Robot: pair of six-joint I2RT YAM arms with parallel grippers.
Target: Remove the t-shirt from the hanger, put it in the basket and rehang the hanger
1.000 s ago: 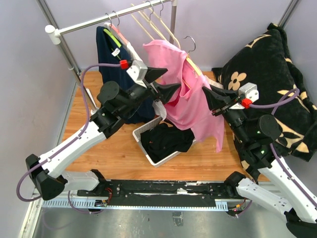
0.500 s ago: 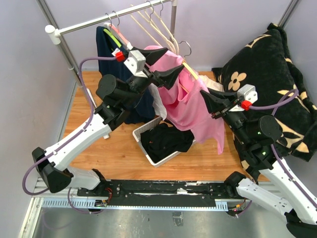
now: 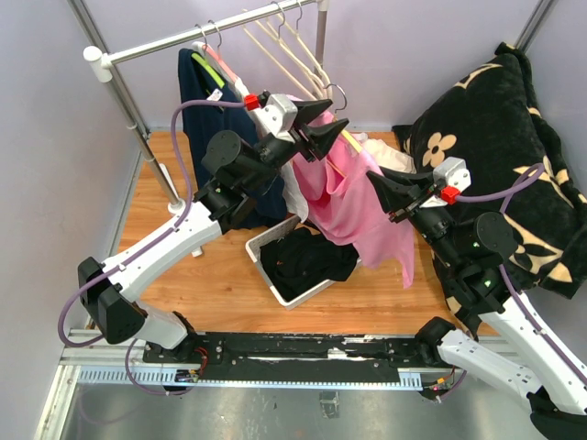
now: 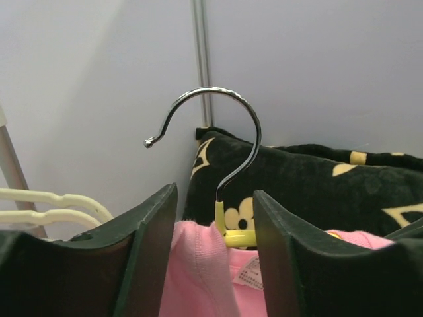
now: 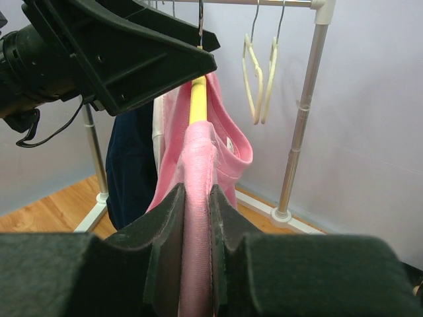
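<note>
Closing on the wrong spot is the first hazard for the left gripper (image 4: 215, 198). Its jaws stand apart, one on each side of the yellow neck of the hanger (image 4: 226, 226). They touch neither the neck nor the chrome hook (image 4: 221, 122), which rises free above them and hangs on nothing. If they shut too high they would meet only thin, round wire, which I judge likely to swivel or slide out. If they shut too low they would trap the pink collar against the plastic and lock cloth to hanger. The t-shirt (image 3: 353, 197) hangs in the air between the two arms, draped on the hanger, near the white basket (image 3: 266, 268) of dark clothes and off the rack rail (image 3: 211, 35). The right gripper (image 5: 196, 198) is clamped on a fold of pink shoulder fabric. I cannot tell from the wrist view whether the hanger's yellow arm is pinched inside that fold, since the plastic shows only beyond the jaws. If it is, drawing the arms apart would drag hanger and shirt together, stretch the neckline, or wrench the neck out of the left jaws. If only cloth is held, it may slip under load and let the shirt sag or drop beside the basket. The hook could also snag the empty hangers (image 3: 289, 46) close behind it.
</note>
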